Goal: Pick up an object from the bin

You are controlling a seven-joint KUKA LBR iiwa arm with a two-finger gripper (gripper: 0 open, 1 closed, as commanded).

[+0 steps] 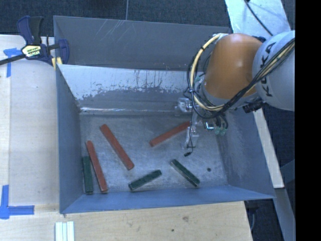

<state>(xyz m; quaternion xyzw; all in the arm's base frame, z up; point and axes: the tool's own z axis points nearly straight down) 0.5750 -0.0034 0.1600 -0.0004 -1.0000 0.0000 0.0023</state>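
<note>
Bin edges: the grey metal bin (150, 44) has four sloping walls that run down to a flat floor.
Gripper's place: over the right half of the floor, nearer the back wall than the front one, and well clear of the right wall.
Open room: the floor is bare along the back wall, in the front right corner and in a patch at mid-floor. The left side and the front edge are taken up by sticks.
Gripper: the gripper (189, 145) hangs below the orange wrist cover (230, 69) and points down at the floor.
Gripper's opening: cannot tell from this view.
Hold: cannot tell whether anything is gripped.
Nearest thing: the slanted red-brown stick (168, 135) lies at mid-floor. Its upper right end reaches the gripper, but whether they touch cannot be told.
Red-brown sticks: three. These are the slanted one, the long red-brown stick (116, 147) lying diagonally left of centre, and the left red-brown stick (96, 166).
Dark green sticks: three. The left green stick (88, 174) lies along the left wall, just beside the left red-brown stick. The front green stick (145, 180) lies near the front wall. The right green stick (184, 172) lies in front of the gripper, apart from it.
</note>
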